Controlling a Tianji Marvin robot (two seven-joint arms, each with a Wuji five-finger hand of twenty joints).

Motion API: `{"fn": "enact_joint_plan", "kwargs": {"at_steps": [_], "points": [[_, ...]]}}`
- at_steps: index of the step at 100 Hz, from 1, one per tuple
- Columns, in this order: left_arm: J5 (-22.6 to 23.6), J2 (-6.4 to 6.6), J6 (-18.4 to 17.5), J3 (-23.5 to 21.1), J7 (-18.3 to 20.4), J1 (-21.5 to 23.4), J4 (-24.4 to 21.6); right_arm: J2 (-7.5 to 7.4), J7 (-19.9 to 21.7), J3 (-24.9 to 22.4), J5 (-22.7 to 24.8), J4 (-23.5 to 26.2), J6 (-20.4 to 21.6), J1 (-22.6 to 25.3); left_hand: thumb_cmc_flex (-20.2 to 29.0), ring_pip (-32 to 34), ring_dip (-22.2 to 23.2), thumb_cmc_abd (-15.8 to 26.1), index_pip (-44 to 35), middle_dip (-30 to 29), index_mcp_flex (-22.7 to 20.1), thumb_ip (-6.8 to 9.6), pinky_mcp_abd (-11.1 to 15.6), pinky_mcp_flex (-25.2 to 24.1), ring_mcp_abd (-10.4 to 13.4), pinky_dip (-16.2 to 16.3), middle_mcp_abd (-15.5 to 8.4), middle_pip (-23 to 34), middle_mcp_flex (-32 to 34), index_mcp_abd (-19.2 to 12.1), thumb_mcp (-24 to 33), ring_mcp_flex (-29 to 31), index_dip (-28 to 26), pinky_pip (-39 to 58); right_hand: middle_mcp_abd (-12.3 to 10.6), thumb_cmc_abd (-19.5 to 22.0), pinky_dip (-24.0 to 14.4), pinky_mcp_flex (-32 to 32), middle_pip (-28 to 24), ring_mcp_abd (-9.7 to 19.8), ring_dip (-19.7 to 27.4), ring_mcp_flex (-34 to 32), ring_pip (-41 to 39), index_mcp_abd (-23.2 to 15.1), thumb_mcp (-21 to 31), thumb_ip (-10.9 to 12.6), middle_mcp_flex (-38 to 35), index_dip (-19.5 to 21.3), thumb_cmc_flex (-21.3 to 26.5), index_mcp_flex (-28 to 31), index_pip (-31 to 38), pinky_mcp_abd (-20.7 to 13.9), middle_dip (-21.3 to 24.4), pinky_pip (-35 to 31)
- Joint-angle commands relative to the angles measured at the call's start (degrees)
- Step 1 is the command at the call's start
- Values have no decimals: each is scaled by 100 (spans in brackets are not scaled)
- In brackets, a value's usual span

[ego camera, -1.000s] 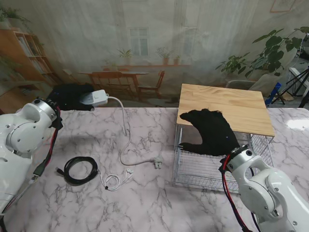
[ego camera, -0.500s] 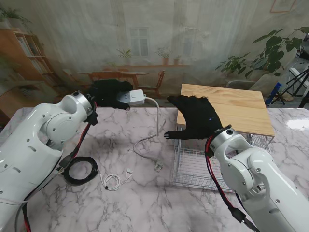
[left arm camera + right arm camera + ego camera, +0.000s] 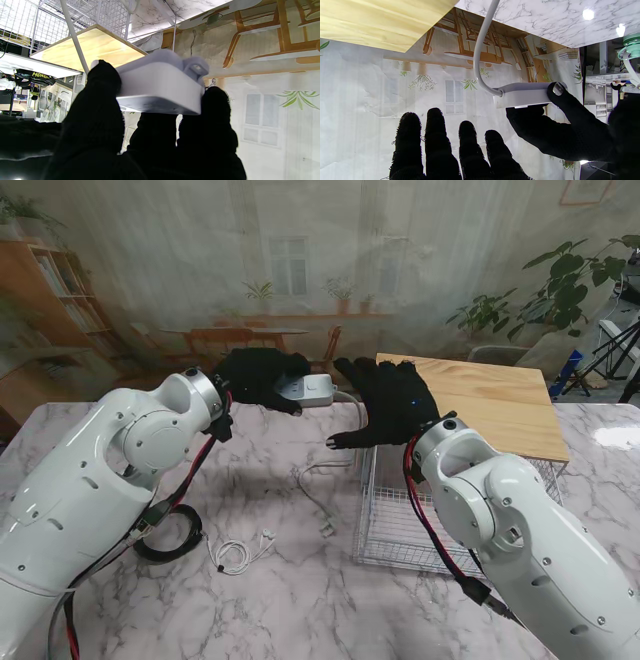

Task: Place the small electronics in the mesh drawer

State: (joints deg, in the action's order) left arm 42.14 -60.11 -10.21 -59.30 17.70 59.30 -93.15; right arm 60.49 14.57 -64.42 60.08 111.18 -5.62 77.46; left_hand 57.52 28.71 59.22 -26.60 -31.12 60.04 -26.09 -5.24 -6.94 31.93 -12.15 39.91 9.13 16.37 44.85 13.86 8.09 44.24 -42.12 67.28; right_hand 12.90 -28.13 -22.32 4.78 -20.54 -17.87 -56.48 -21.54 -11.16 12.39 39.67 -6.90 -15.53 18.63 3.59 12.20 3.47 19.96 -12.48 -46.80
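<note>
My left hand (image 3: 258,375) is shut on a white power adapter (image 3: 308,389), held in the air left of the drawer unit; its white cable (image 3: 322,470) hangs down to a plug (image 3: 327,529) on the marble. The left wrist view shows the adapter (image 3: 160,85) pinched between black fingertips. My right hand (image 3: 388,405) is open, fingers spread, right beside the adapter and above the drawer's left edge. The right wrist view shows the adapter (image 3: 523,94) and cable (image 3: 480,47) just past my own fingers (image 3: 437,140). The white mesh drawer (image 3: 400,525) is pulled out under the wooden top (image 3: 480,400).
A coiled black cable (image 3: 165,535) and white earphones (image 3: 238,552) lie on the marble table (image 3: 300,600), nearer to me and left of the drawer. My big white arms fill both sides of the stand view.
My left hand carried the adapter rightward toward the drawer, its cable trailing and lifting off the table. My right hand rose from the drawer and moved left to meet it.
</note>
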Motion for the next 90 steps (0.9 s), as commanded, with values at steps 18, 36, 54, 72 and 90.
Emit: {"fn": "enact_joint_plan", "kwargs": {"at_steps": [18, 36, 54, 72, 90], "points": [[-45, -20, -279, -126, 77, 146, -212, -3, 496, 323, -109, -190, -175, -581, 1382, 611, 178, 420, -506, 146, -235, 698, 673, 239, 229, 109, -340, 162, 224, -870, 1508, 437, -312, 126, 69, -298, 20, -171, -34, -100, 71, 166, 126, 88, 155, -150, 335, 403, -224, -54, 156, 204, 22, 179], [6, 7, -536, -282, 85, 282, -371, -4, 702, 657, -235, -435, -335, -1017, 1375, 635, 190, 398, -537, 143, -270, 713, 682, 260, 216, 115, -373, 176, 251, -902, 1515, 452, -324, 136, 119, -354, 33, -180, -156, -120, 51, 152, 97, 158, 149, -130, 291, 706, -122, 78, 405, 225, -16, 196], [51, 24, -693, -361, 95, 369, -500, -24, 1035, 905, -399, -548, -450, -1371, 1362, 644, 189, 386, -540, 139, -261, 738, 683, 263, 213, 122, -364, 177, 252, -888, 1539, 451, -316, 141, 223, -480, 84, -206, -332, -168, -11, 172, 92, 183, 133, -62, 347, 1106, 111, 413, 848, 285, -81, 201], [122, 29, -701, -343, 116, 387, -609, -43, 1323, 1170, -416, -664, -496, -1699, 1361, 660, 191, 379, -539, 141, -264, 742, 680, 276, 203, 131, -342, 182, 255, -874, 1553, 457, -309, 152, 250, -522, 157, -258, -355, -199, -48, 184, 95, 23, 98, 15, 350, 1596, 311, 666, 1385, 342, -76, 186], [162, 32, -675, -289, 151, 385, -678, -52, 1546, 1456, -415, -837, -495, -2060, 1367, 671, 191, 362, -535, 141, -280, 740, 665, 282, 183, 140, -338, 184, 262, -864, 1563, 461, -306, 161, 166, -508, 266, -339, -516, -167, 24, 237, 150, -113, -32, 108, 339, 1835, 604, 717, 1579, 360, -148, 242]]}}
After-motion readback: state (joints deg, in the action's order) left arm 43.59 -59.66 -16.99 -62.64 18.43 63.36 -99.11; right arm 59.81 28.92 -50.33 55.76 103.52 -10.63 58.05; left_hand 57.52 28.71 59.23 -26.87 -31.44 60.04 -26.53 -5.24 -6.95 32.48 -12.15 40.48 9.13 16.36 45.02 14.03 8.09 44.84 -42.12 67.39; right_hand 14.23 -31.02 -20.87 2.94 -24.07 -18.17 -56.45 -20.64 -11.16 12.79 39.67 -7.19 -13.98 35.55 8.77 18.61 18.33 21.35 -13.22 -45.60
